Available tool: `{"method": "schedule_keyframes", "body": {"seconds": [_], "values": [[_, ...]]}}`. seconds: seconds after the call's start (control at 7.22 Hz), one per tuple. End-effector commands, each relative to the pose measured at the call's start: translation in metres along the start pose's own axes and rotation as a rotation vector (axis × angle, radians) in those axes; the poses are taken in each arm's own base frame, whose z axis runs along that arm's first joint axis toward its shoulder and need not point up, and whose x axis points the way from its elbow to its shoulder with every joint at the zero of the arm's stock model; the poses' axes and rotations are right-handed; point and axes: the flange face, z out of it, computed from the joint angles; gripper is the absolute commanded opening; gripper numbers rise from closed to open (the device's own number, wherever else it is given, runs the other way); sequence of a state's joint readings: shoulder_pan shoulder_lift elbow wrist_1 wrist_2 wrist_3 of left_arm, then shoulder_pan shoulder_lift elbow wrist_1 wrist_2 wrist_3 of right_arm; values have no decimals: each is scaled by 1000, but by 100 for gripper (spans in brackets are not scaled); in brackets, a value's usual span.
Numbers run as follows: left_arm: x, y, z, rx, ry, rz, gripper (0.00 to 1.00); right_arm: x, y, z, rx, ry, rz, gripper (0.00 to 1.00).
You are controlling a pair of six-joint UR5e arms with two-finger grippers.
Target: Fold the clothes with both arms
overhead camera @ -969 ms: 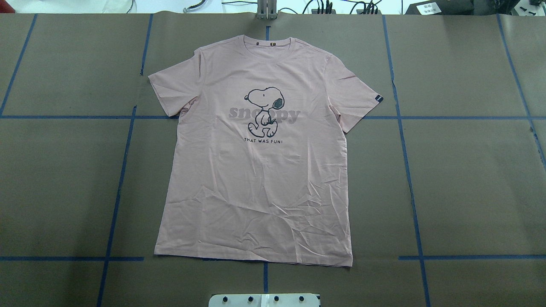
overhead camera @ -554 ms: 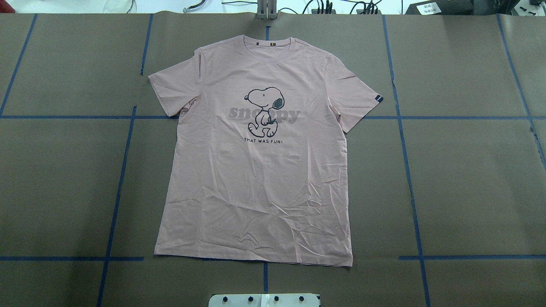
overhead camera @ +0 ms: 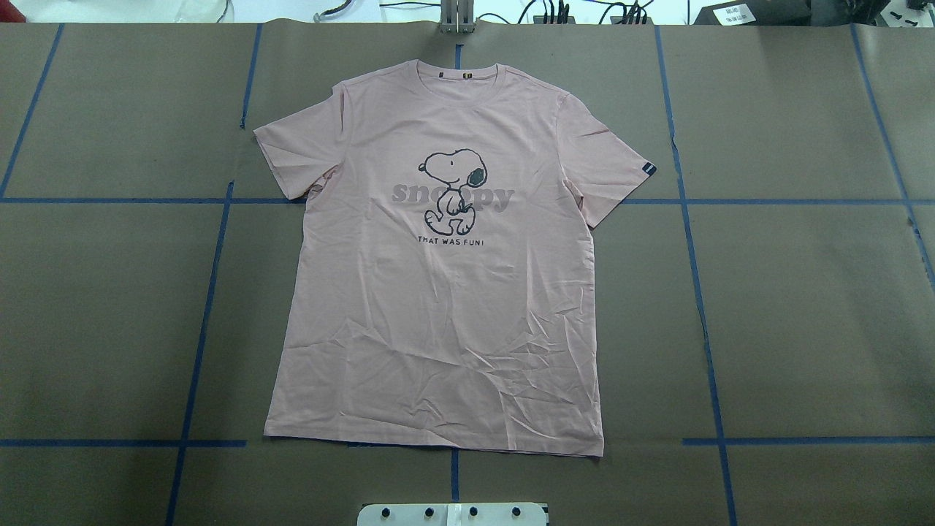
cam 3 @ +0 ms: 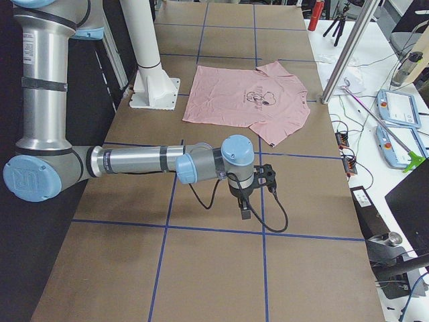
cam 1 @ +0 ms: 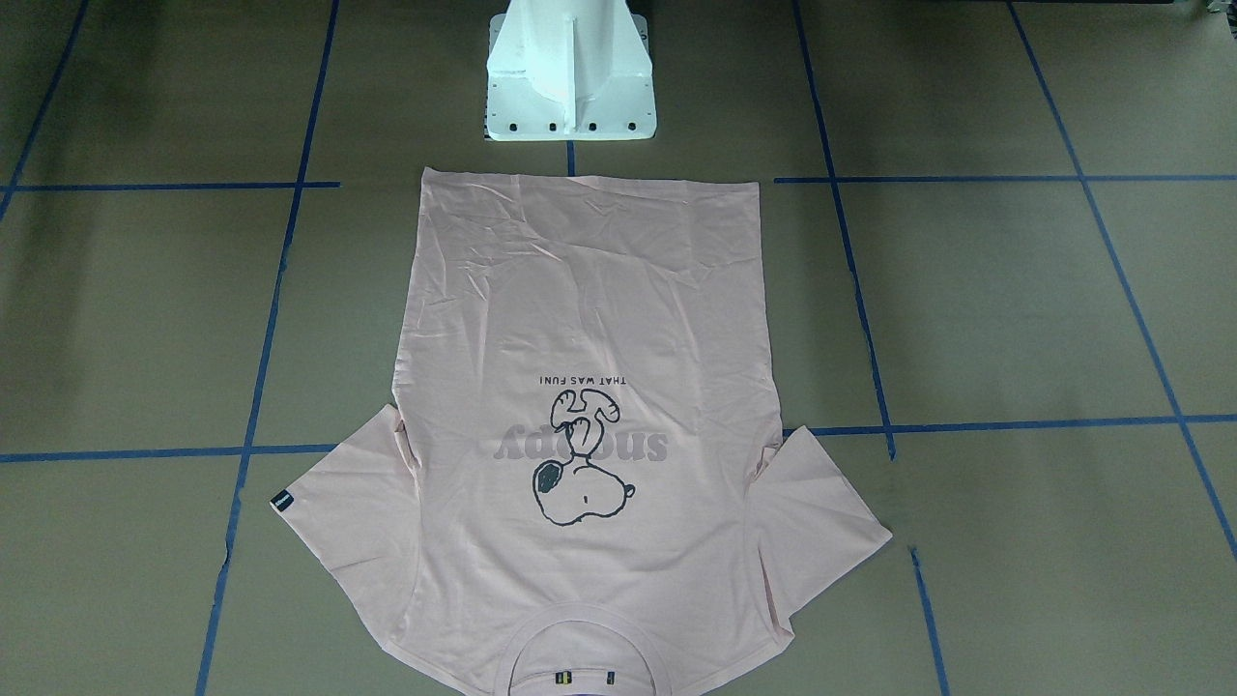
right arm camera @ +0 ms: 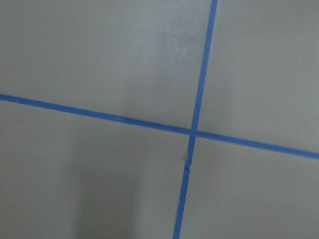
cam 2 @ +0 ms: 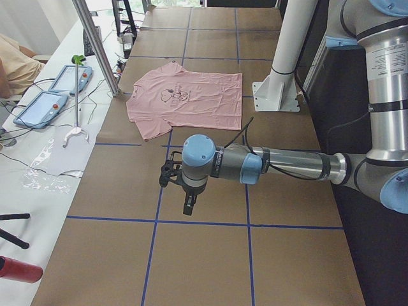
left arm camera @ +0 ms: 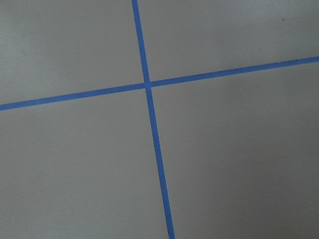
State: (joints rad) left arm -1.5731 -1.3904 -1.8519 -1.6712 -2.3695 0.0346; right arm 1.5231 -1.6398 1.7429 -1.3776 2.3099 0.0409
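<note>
**Workpiece.** The T-shirt [overhead camera: 438, 292] is pale pink, thin knit fabric. It lies flat and face up on the table [overhead camera: 803, 307], with both short sleeves spread outward. The ribbed round collar [overhead camera: 459, 73] points away from the white pedestal base [cam 1: 570, 77], and the straight hem lies just beside it. The black outline print [overhead camera: 453, 191] sits on the chest. A small dark tag [overhead camera: 649, 169] marks one sleeve edge. Fine, sharp creases cover the lower half; the upper half is smoother.

**Surface.** The table covering is matte brown sheet, divided into rectangles by blue tape lines [left arm camera: 149, 84].

**Arms.** The left arm [cam 2: 280, 164] and the right arm [cam 3: 134, 161] are grey metal tubes with light blue joint caps. Each reaches out level above bare table, well apart from the shirt. The left gripper [cam 2: 189, 204] and the right gripper [cam 3: 244, 209] are black and point downward. The finger state of either cannot be determined.
</note>
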Motion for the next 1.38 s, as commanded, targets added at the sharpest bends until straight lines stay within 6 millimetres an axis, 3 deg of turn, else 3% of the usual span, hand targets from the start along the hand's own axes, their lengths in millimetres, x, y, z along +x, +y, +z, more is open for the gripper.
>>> {"method": "schedule_keyframes", "body": {"seconds": [0.0, 0.14, 0.28, 0.42, 0.55, 0.69, 0.83, 0.97, 1.11, 1.25], "values": [[24, -48, -26, 79, -19, 78, 100, -2, -43, 4, 46, -6, -48, 100], [45, -92, -48, 167, -24, 168, 100, -16, -71, -6, 66, -50, -64, 100], [62, -112, -67, 249, -26, 222, 100, -15, -79, 2, 51, -115, -30, 100], [76, -141, -79, 362, -45, 311, 100, -30, -103, -13, 87, -118, -63, 100], [78, -158, -81, 429, -29, 347, 100, -42, -123, -24, 109, -115, -56, 100], [81, -166, -81, 473, -3, 307, 100, -68, -143, -30, 118, -134, 28, 100], [109, -164, -59, 497, 51, 333, 100, -113, -158, -24, 104, -158, 97, 100], [135, -156, -12, 438, 108, 339, 100, -152, -168, -15, 110, -126, 165, 100], [148, -156, 4, 410, 137, 254, 100, -192, -172, -2, 127, -93, 216, 99], [155, -157, 8, 415, 136, 249, 100, -231, -169, 36, 164, -68, 234, 87]]}}
